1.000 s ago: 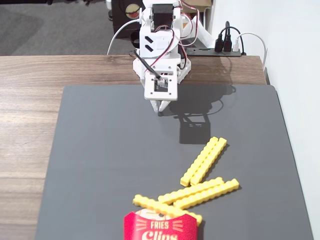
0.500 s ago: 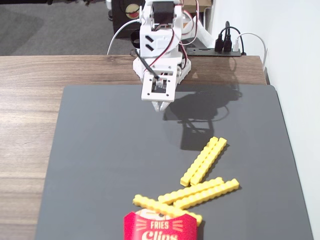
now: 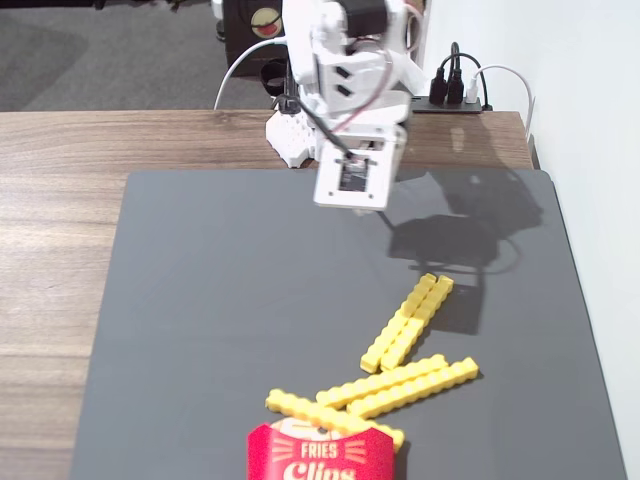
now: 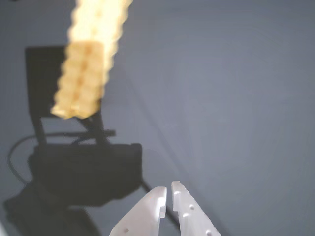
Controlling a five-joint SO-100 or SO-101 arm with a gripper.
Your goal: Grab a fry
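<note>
1. Pincer (image 4: 169,191): fingertips nearly together, holding nothing, above the dark mat (image 3: 230,300).
2. Fry (image 4: 83,78): lies on the mat at the pincer's 11 o'clock in the wrist view, well apart, blurred.
3. Red carton (image 3: 320,455): at 6 o'clock in the fixed view.

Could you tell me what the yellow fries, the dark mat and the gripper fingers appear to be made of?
The fries look like moulded plastic: uniform bright yellow, regular ridged edges. The mat seems matte rubber or foam, dark grey without glare. The gripper fingers look like white, probably printed plastic with small holes.
</note>
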